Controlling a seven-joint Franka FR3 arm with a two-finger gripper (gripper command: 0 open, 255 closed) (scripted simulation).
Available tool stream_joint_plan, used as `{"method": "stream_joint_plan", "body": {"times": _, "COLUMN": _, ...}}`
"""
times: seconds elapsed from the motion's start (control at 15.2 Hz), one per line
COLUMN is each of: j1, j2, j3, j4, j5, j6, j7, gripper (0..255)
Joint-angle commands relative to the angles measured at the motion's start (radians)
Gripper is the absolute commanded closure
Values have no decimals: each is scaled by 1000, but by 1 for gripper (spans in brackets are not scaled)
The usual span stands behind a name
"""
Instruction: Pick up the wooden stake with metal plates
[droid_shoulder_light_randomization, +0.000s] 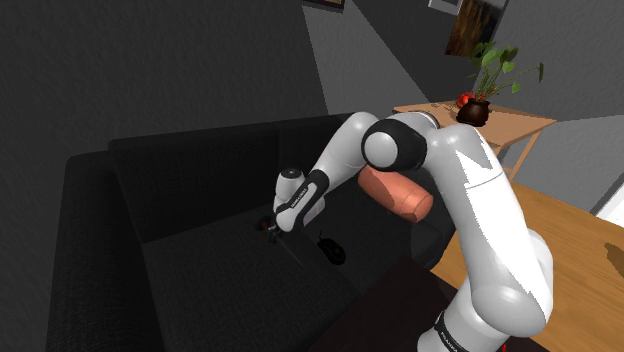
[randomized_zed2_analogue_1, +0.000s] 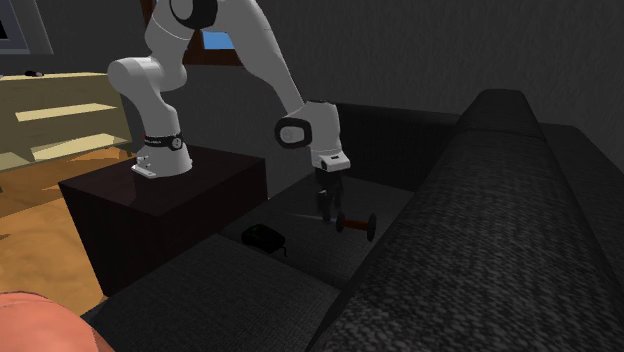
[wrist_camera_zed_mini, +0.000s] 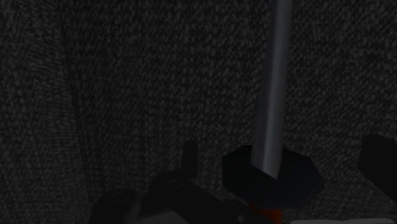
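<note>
Progress looks to stand at the grasp, with the lift not yet done. The gripper (randomized_zed2_analogue_1: 328, 209) hangs low over the seat of the dark sofa (randomized_zed2_analogue_1: 500, 200), near the seat's back edge and right at the stake (randomized_zed2_analogue_1: 353, 223). The stake is a reddish shaft with dark round plates and a thin grey spike, and it seems to lie on the seat or barely above it. I cannot tell whether the jaws are apart or clamped on it. A small dark object (randomized_zed2_analogue_1: 265, 238) sits nearer the seat's front edge. What remains, by my judgement, is confirming the grip and raising the stake clear.
</note>
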Motion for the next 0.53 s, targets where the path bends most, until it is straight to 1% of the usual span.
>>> {"method": "stream_joint_plan", "body": {"times": 0.0, "j1": 0, "j2": 29, "j3": -2, "j4": 15, "j5": -1, "j6": 15, "j7": 1, "gripper": 0}}
{"method": "stream_joint_plan", "body": {"times": 0.13, "j1": 2, "j2": 63, "j3": -4, "j4": 32, "j5": -2, "j6": 32, "j7": 3, "gripper": 0}}
{"method": "stream_joint_plan", "body": {"times": 0.26, "j1": 2, "j2": 63, "j3": -4, "j4": 31, "j5": -1, "j6": 32, "j7": 3, "gripper": 0}}
{"method": "stream_joint_plan", "body": {"times": 0.33, "j1": 1, "j2": 63, "j3": -4, "j4": 32, "j5": -1, "j6": 32, "j7": 2, "gripper": 255}}
{"method": "stream_joint_plan", "body": {"times": 0.46, "j1": 2, "j2": 65, "j3": -4, "j4": 33, "j5": -1, "j6": 32, "j7": 3, "gripper": 255}}
